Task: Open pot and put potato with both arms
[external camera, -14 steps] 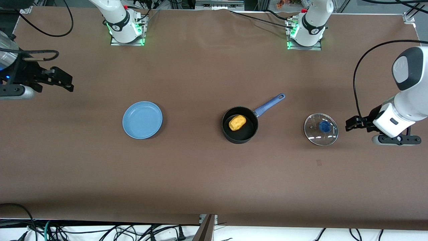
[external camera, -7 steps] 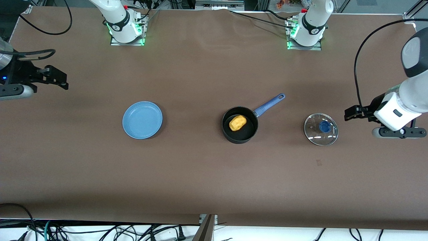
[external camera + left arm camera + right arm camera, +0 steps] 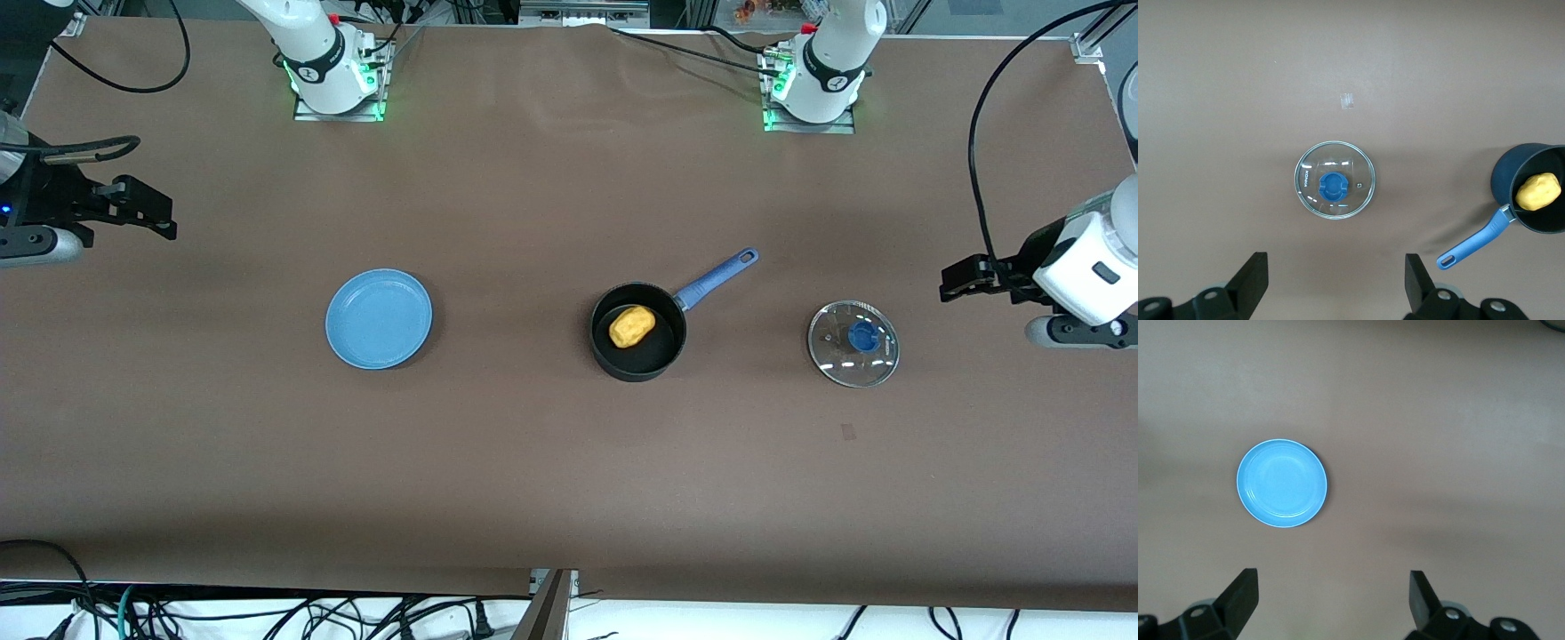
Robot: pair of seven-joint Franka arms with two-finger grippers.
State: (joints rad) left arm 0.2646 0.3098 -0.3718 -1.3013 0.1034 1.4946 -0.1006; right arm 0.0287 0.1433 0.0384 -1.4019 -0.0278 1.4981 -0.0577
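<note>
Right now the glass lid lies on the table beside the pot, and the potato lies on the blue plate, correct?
Not quite. The potato lies inside the pot, as the front view shows; the blue plate holds nothing. The glass lid does lie on the table beside the pot.

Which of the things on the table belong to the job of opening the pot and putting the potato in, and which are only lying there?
Belong to the job:
- small black round pot with long blue handle, open
- oval yellow-orange potato, inside that pot
- round glass lid with blue knob, flat on the table beside the pot

Only lying there:
- flat light-blue round plate, with nothing on it
</note>
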